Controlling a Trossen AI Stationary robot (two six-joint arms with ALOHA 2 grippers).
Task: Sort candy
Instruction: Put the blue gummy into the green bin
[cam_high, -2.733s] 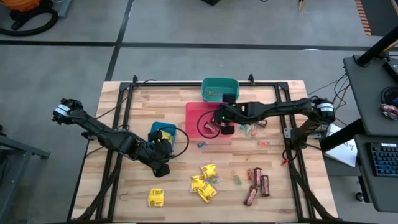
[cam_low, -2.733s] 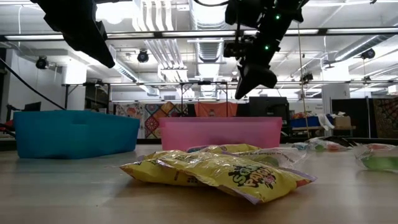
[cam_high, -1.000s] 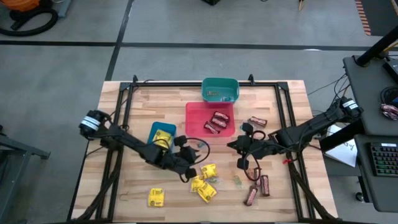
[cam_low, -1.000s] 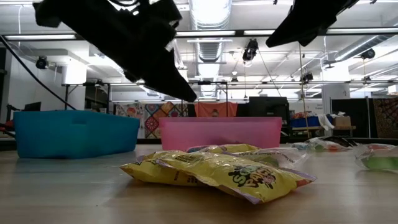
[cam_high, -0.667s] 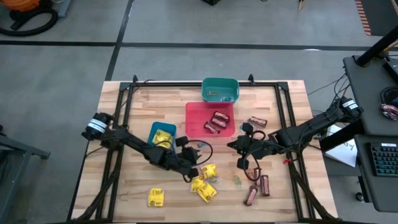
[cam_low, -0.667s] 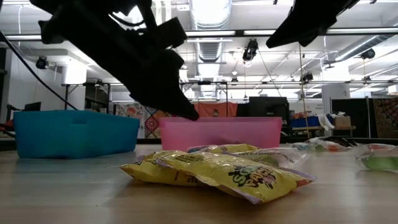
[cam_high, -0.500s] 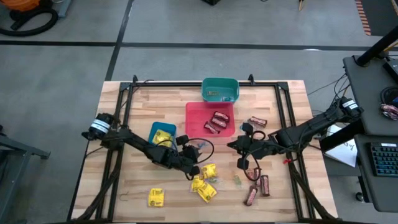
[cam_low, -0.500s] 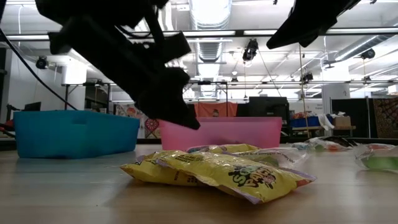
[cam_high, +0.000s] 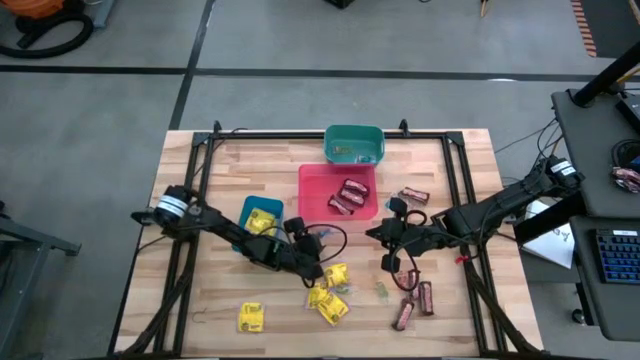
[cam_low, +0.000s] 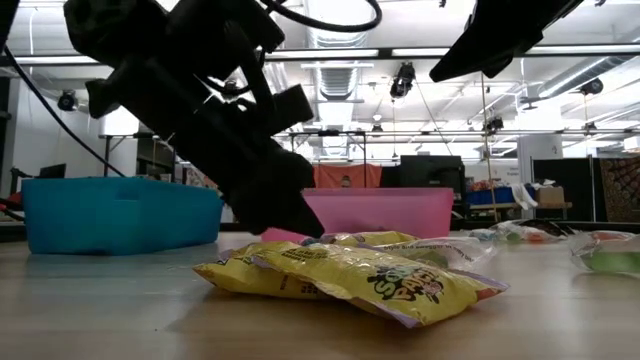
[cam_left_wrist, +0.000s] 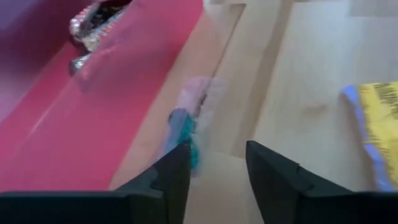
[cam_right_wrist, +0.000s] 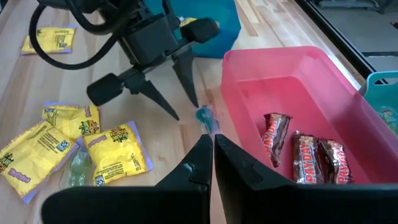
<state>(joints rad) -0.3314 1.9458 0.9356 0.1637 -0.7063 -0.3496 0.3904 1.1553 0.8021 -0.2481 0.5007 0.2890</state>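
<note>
My left gripper (cam_high: 316, 262) is open and points down, its tips low over the table just off the red bin's near left corner. A tiny blue wrapped candy (cam_left_wrist: 182, 132) (cam_right_wrist: 204, 117) lies flat on the wood beside one fingertip (cam_left_wrist: 179, 155), not between the two. My right gripper (cam_high: 381, 236) is shut on nothing and hovers off the red bin's near right corner. Yellow packets (cam_high: 330, 285) (cam_low: 350, 272) lie on the near half of the table, and one more (cam_high: 250, 317) lies nearer the left. Brown bars (cam_high: 413, 298) lie near right. My left gripper comes from above with one fingertip (cam_right_wrist: 193, 99) close beside the small blue candy. Whether that finger touches the candy, I cannot tell.
The red bin (cam_high: 312, 205) holds brown bars (cam_right_wrist: 298, 152). The blue bin (cam_high: 245, 210) holds a yellow packet, and the teal bin (cam_high: 354, 135) stands at the far edge. A loose bar (cam_high: 413, 195) and small pieces (cam_high: 384, 290) lie near my right gripper. A cable loops over my left gripper.
My left gripper has come down from well above the table to just over it, moving a little toward the right and toward the red bin's near corner, with its fingers apart. My right arm has moved from over the red bin toward the near side, to off its near right corner, rising a little.
</note>
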